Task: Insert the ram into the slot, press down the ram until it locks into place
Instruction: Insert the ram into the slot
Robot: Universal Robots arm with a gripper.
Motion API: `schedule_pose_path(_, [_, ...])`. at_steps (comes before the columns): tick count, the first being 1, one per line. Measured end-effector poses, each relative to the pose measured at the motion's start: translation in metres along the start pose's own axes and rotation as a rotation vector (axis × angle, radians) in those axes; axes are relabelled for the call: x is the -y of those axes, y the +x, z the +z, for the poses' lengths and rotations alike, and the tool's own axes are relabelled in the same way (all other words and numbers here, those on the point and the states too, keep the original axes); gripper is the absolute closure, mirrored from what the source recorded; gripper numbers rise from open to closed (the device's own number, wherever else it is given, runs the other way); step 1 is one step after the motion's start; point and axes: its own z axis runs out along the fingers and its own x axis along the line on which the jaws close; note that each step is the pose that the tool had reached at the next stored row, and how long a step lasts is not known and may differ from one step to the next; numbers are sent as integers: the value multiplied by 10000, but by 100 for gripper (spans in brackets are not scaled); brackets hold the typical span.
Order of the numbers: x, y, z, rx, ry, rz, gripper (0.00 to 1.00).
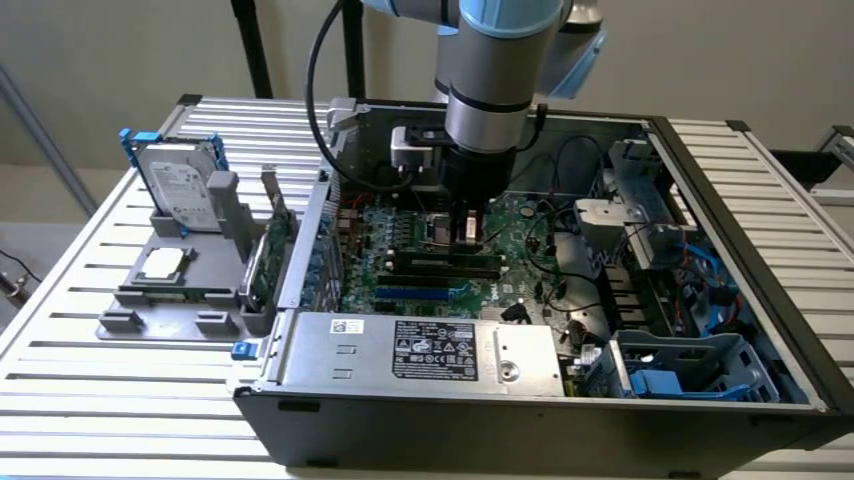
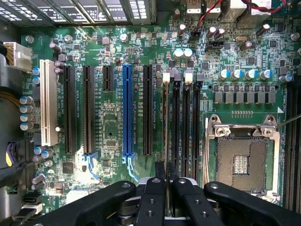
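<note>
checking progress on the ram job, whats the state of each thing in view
ram: upright in the slot, gripped
slot: ram in it, locking unclear
gripper: jaws shut on the ram
neighbouring memory slots: empty
cpu socket: empty
computer case: side open

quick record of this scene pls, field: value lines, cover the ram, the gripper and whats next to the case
setting: open computer case on a slatted table
arm: gripper low over the motherboard, closed on the ram
ram position: upright, edge-on, in line with the memory slot nearest the blue slot
locked in: cannot tell
processor socket: bare
beside case: grey holder with a hard drive, exterior view's left
</note>
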Motion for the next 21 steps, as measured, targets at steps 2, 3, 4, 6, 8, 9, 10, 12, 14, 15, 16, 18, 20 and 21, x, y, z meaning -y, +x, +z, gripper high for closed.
schedule_pose_path(2, [-1,-8,0,-1,0,0,87])
schedule_pose_path(3, [-1,-14,0,0,-1,0,87])
schedule_pose_path(4, [-1,-19,-1,-1,-1,0,87])
schedule_pose_path(6, [0,-22,-1,-2,-1,-2,87])
schedule_pose_path(8, [0,-23,3,-2,-1,-2,87])
schedule_pose_path(9, [0,-24,6,-2,-1,-1,87])
schedule_pose_path(10, [0,-24,10,-1,0,-1,87])
schedule_pose_path(12, [0,-24,17,-2,-1,-1,87])
schedule_pose_path(14, [0,-24,18,-3,-2,-1,85])
schedule_pose_path(15, [0,-24,18,-4,-2,-1,85])
schedule_pose_path(16, [0,-24,12,-2,-2,-1,79])
schedule_pose_path(18, [-3,-21,-60,-2,-17,0,79])
schedule_pose_path(20, [-7,-17,-147,-3,-27,-1,79])
schedule_pose_path(21, [-10,-16,-179,-3,-33,-3,79])
